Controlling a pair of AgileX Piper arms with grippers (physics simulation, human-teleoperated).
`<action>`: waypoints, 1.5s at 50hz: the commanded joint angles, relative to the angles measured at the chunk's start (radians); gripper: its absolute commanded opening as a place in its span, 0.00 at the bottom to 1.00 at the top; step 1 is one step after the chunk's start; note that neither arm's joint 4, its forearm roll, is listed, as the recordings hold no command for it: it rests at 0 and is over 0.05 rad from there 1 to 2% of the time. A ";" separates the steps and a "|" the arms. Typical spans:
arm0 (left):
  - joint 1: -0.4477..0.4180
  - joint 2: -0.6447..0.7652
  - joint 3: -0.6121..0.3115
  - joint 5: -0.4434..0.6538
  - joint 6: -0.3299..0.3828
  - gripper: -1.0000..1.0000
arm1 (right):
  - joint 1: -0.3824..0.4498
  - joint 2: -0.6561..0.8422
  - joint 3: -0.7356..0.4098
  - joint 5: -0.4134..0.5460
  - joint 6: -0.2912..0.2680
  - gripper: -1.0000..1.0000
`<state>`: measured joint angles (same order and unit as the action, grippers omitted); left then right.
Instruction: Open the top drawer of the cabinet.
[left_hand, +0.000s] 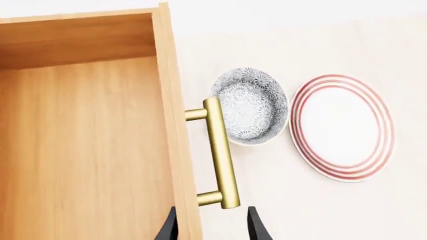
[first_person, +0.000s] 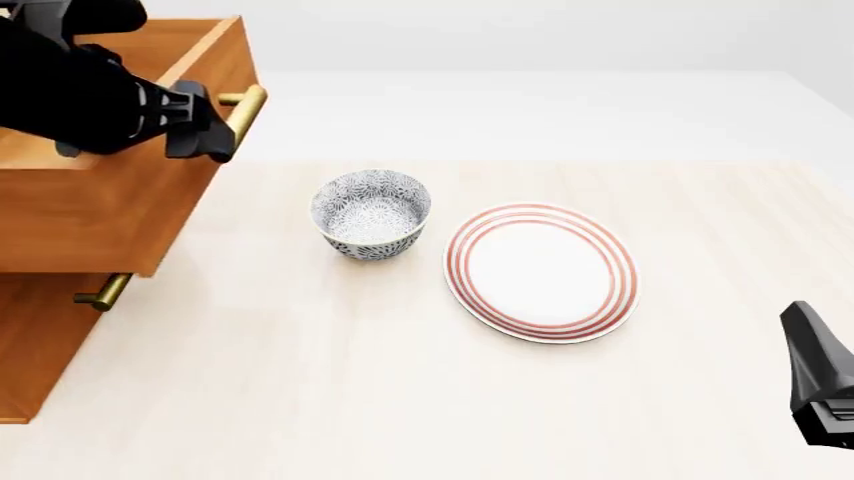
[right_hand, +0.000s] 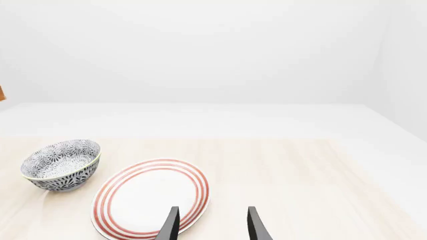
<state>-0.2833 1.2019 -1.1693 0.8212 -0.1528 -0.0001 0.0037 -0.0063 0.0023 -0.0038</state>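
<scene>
- Nearest the front camera: right gripper (first_person: 817, 385), parked low at the near right of the counter (first_person: 334, 410), well apart from the cabinet (first_person: 27, 350); jaws spread with nothing between them in its own wrist view (right_hand: 212, 225).
- Up at the far left: left gripper (first_person: 214, 130) right at the brass handle (first_person: 244, 108) of the top drawer (first_person: 120, 220).
- From the left wrist camera: two dark fingertips (left_hand: 257, 227) set wide, one over the drawer front and one beyond the end of the handle (left_hand: 220, 150); spread apart, straddling rather than clamping, no firm hold visible.
- Top drawer standing well out from the cabinet, overhanging the lower drawer's handle (first_person: 100, 292), bare wooden interior (left_hand: 87, 140) open to view.
- Judged from that: looks essentially done; at most a last bit of pull and letting go of the handle left to do.
- Patterned bowl (first_person: 371, 212) and red-ringed plate (first_person: 541, 270) side by side mid-counter, near each other and clear of both arms.
- Hard to tell: whether either fingertip actually touches the handle; whether the drawer is at full travel.
- Cut off: cabinet's left part and back by the frame edge; much of the drawer's top covered by the left arm; no third drawer visible; right gripper only partly in frame.
</scene>
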 joint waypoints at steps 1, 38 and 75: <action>-0.059 0.057 0.003 -0.012 0.023 1.00 | 0.000 0.000 0.000 0.000 0.000 1.00; -0.172 0.088 -0.016 -0.027 0.007 1.00 | 0.000 0.000 0.000 0.000 0.000 1.00; -0.075 0.035 -0.177 0.131 0.110 1.00 | 0.000 0.000 0.000 0.000 0.000 1.00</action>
<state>-0.3540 1.2513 -1.2760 0.9184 -0.0969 0.0000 0.0037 -0.0063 0.0023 -0.0038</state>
